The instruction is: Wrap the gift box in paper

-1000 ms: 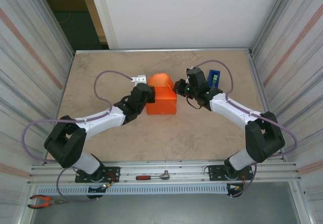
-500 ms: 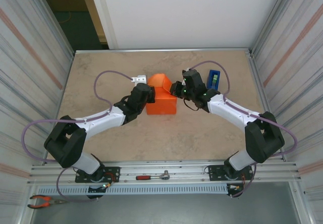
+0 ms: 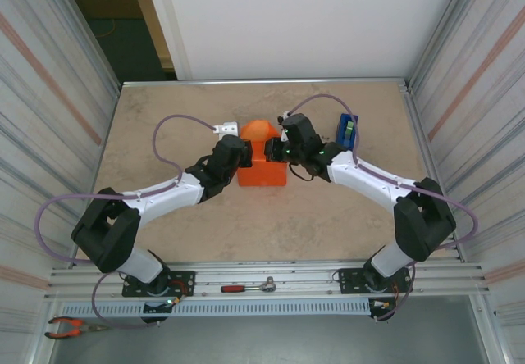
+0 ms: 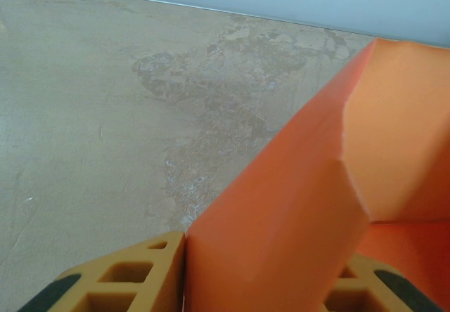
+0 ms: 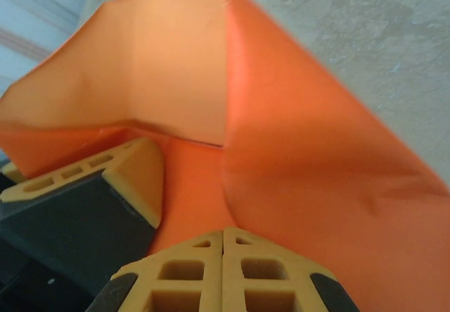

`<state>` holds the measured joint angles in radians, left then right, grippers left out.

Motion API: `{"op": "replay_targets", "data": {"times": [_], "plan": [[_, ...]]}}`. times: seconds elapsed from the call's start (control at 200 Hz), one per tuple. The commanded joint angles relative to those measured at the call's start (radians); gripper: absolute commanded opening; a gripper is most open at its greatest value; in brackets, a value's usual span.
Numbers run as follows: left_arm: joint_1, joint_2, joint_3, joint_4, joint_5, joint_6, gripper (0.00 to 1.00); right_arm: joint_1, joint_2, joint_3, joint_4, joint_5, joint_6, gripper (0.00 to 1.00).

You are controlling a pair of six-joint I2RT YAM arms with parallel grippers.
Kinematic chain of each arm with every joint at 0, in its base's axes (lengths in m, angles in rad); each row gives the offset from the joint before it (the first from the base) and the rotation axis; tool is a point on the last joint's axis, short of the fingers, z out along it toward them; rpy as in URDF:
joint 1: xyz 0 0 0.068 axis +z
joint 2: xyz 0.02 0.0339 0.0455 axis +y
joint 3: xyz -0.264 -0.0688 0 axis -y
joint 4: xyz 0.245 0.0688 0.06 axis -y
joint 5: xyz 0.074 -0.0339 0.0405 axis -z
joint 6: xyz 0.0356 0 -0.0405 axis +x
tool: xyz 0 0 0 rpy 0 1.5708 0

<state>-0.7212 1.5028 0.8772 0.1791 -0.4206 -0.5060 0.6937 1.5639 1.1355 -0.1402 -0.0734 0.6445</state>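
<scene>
1. The right fingers are sitting closed, pad against pad, with their tips touching the paper. I cannot tell whether a thin edge is caught in the seam between them.
2. The left fingers are sitting apart, one on each side of a slanting stretch of the paper that is rising between them and touching the outer pad. I cannot tell whether they are actually squeezing it.
3. The gift box is lying on the worktop between the two sets of fingers. The left fingers are resting at its left edge, and the right fingers are leaning in over its right far corner.
4. Just beyond the right fingertips, and slightly to their left, the flap is standing up from the box's far end, curving and not yet laid flat. Box and flap together are running front to back between the two sets of fingers. The right fingers are the nearer to the flap, so the coming move is probably theirs: pressing it down onto the box top.
5. The box is showing bright matte orange on every visible face, with one sharp crease where flap meets side and faint wrinkles lower down.
6. Farther off, to the right of the right fingers, a blue tape dispenser is standing apart from the box.
</scene>
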Motion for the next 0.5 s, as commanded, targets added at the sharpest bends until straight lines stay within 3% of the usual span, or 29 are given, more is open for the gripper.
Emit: {"op": "replay_targets", "data": {"times": [0.0,0.235,0.496], "plan": [[-0.007,0.03,0.001,-0.076,0.006,-0.003,0.33,0.013,0.033,0.034,-0.082,0.044,-0.077,0.0],[-0.007,0.026,0.001,-0.081,0.004,-0.003,0.33,0.011,0.009,0.011,-0.053,0.003,-0.043,0.0],[-0.007,0.027,-0.002,-0.079,0.001,-0.003,0.33,-0.052,-0.148,-0.032,-0.001,-0.073,0.027,0.0]]}}
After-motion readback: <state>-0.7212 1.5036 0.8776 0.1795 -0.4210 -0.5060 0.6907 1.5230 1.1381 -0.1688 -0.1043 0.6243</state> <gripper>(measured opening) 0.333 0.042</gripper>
